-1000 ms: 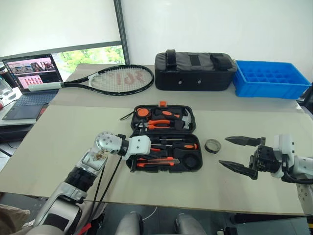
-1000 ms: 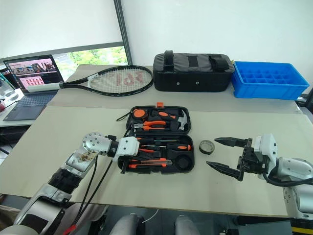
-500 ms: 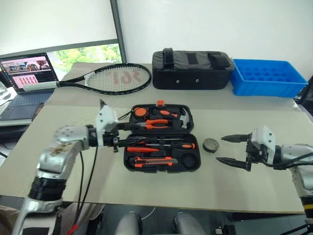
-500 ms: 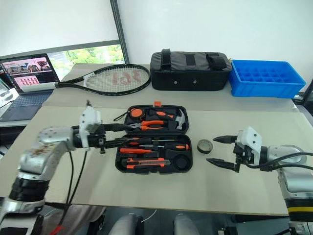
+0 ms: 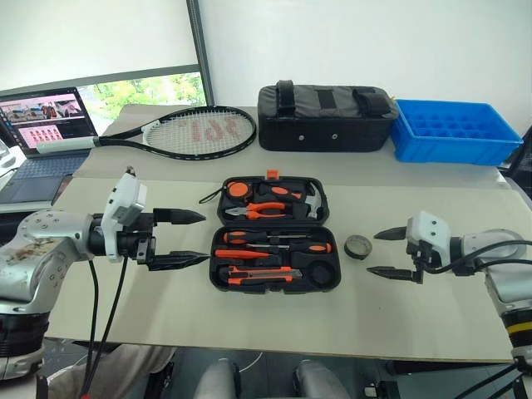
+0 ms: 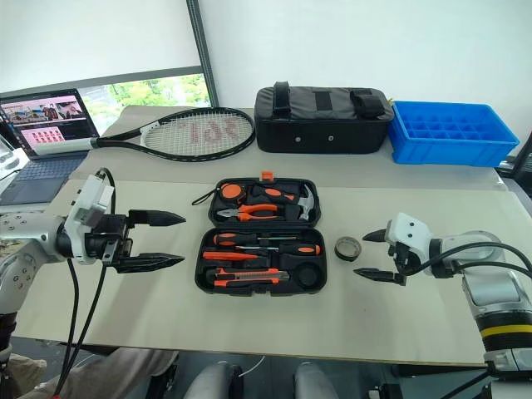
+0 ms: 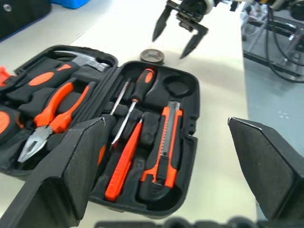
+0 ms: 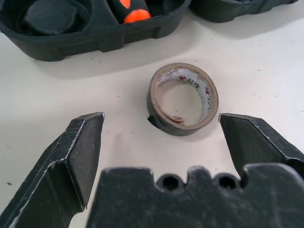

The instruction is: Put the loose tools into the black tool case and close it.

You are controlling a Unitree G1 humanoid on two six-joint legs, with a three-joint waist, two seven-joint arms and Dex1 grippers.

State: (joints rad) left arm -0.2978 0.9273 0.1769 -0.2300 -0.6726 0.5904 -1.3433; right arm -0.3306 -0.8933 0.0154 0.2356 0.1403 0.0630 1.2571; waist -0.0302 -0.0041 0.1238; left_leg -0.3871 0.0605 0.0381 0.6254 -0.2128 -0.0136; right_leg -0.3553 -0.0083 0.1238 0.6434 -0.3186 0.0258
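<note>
We see the black tool case [image 5: 276, 235] lying open in the middle of the tabletop [image 5: 249, 324], its lid half toward twelve o'clock. The lid half carries orange-handled pliers [image 5: 268, 209] and a hammer [image 5: 312, 199]. The near half carries two screwdrivers [image 5: 274, 243] and an orange-black utility knife [image 5: 259, 275] seated in their slots, with a round recess [image 5: 326, 271] at its three o'clock end bare.

At three o'clock of the case, just beside it, lies the small dark tape roll [image 5: 358, 246], flat on the tabletop. Our right gripper [image 5: 391, 253] faces it with its fingers spread wide, the roll lying just ahead of the fingertips, not touched. Our left gripper [image 5: 191, 238] hangs at nine o'clock of the case, fingers wide apart and holding nothing, pointing toward it.

Along the twelve o'clock edge lie a tennis racket [image 5: 179, 133], a black fabric bag [image 5: 326, 118] and a blue tray [image 5: 458, 133].
</note>
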